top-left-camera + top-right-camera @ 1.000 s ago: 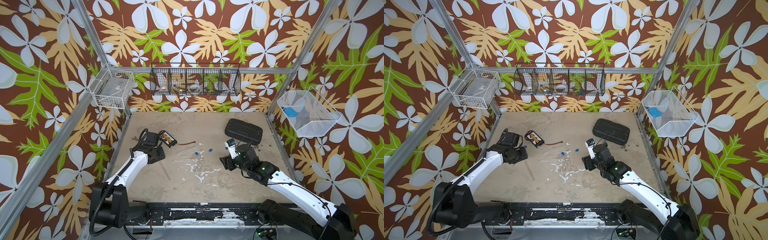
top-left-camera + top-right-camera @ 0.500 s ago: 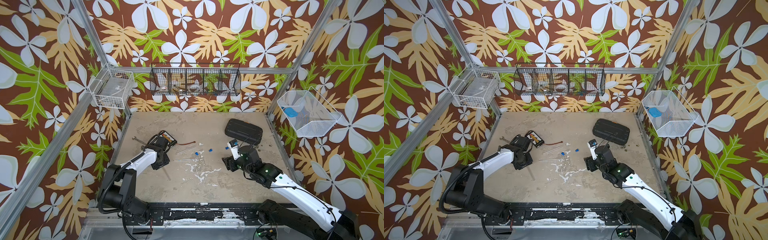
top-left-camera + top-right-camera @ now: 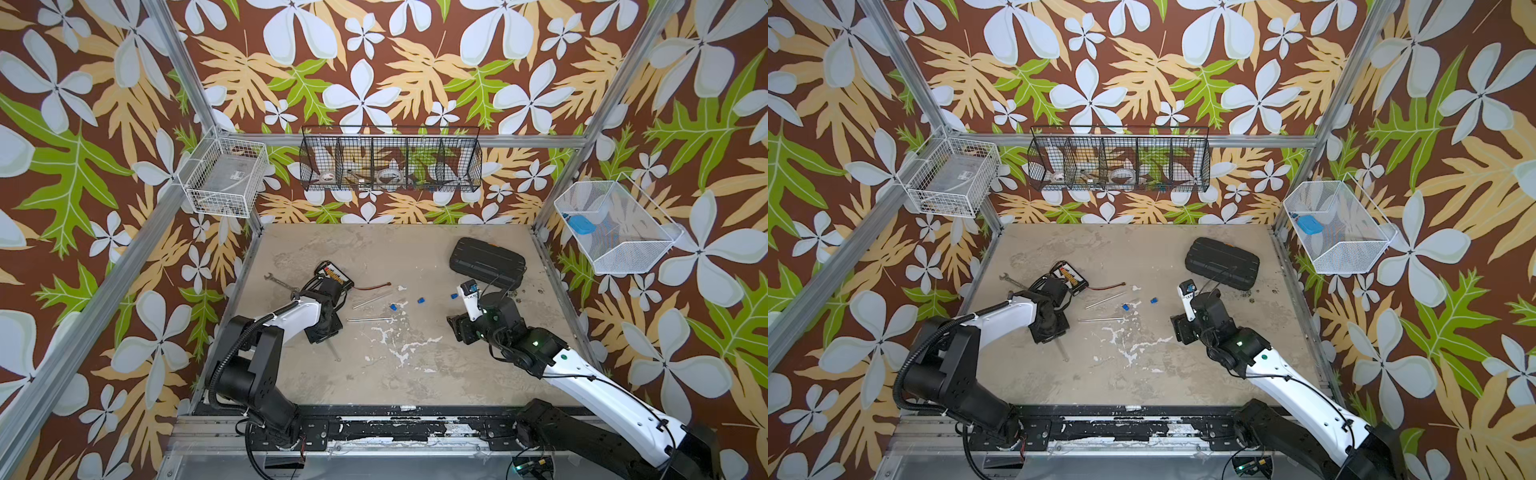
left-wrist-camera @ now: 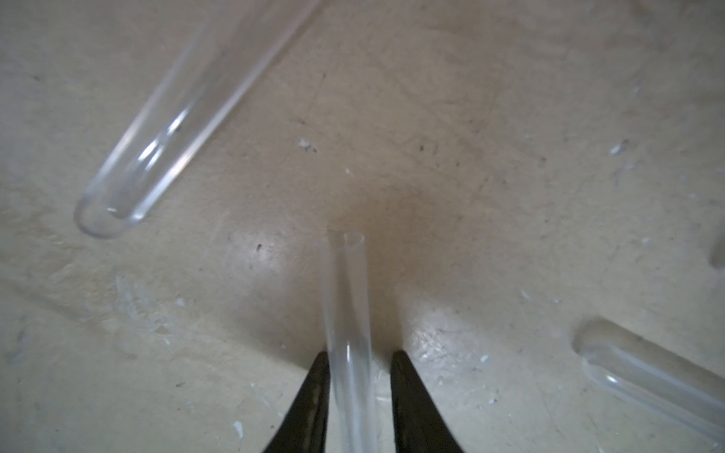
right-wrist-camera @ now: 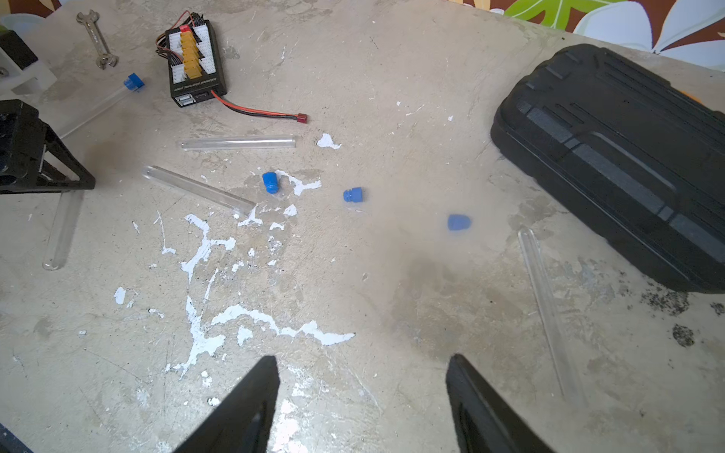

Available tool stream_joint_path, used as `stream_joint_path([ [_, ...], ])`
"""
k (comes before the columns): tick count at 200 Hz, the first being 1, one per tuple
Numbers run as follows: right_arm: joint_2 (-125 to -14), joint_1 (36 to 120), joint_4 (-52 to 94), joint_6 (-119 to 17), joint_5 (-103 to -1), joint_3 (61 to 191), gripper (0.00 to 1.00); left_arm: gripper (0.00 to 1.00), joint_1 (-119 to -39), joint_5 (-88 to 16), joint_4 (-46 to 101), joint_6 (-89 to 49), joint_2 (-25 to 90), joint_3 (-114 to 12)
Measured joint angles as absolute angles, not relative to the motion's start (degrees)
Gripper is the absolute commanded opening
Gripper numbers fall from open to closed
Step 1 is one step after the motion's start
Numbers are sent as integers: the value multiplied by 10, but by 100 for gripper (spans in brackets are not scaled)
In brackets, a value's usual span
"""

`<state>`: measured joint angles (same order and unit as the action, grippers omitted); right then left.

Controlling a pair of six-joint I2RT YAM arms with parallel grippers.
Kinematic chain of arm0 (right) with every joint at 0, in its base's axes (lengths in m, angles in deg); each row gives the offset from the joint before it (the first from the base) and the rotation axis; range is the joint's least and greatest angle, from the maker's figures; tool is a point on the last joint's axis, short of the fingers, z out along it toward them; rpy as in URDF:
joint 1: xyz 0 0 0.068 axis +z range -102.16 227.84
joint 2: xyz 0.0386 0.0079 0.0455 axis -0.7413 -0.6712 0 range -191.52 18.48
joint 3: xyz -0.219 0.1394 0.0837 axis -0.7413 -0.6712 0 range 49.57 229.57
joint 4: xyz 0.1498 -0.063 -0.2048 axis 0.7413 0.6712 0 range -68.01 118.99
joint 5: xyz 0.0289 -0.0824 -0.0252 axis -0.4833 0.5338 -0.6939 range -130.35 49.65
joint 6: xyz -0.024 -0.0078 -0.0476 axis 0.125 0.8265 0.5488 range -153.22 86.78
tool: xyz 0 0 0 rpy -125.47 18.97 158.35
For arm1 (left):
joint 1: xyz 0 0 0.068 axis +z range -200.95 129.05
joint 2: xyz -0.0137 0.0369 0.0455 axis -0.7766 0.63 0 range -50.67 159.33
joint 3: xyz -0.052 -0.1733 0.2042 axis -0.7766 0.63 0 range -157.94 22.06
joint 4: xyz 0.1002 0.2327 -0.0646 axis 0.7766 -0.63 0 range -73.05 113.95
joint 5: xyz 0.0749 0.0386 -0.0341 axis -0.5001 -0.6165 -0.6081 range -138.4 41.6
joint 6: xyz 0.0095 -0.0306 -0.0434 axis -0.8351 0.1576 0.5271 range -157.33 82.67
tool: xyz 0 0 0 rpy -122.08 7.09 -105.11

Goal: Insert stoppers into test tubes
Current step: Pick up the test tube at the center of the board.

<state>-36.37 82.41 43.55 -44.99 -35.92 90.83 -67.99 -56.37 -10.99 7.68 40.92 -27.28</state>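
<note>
The bench (image 5: 392, 294) is matt, rough and scuffed, with white chipped patches. The tubes (image 4: 176, 110) are clear, smooth and glossy. The stoppers (image 5: 270, 182) look like dull blue plastic. The case (image 5: 612, 157) is ribbed black plastic; the wrench (image 5: 96, 39) is bare metal.

Left claw (image 4: 357, 353) low, narrow-gapped; right claw (image 5: 363, 357) wide apart.

Brown floral wallpaper (image 3: 374, 62) surrounds a scuffed beige tabletop (image 3: 395, 382); 3 wire baskets (image 3: 461, 158) hang.
</note>
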Motion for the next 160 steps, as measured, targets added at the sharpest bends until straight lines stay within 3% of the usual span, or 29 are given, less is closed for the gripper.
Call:
stream_joint_path([
  [72, -357, 824, 443, -461, -358, 909, 70, 21, -683, -568, -96, 57, 394, -261],
  [134, -348, 824, 448, -470, -355, 911, 69, 7, -683, -568, -87, 13, 352, -248],
  [160, -341, 824, 449, -479, -354, 917, 69, 6, -683, -564, -79, -6, 331, -248],
])
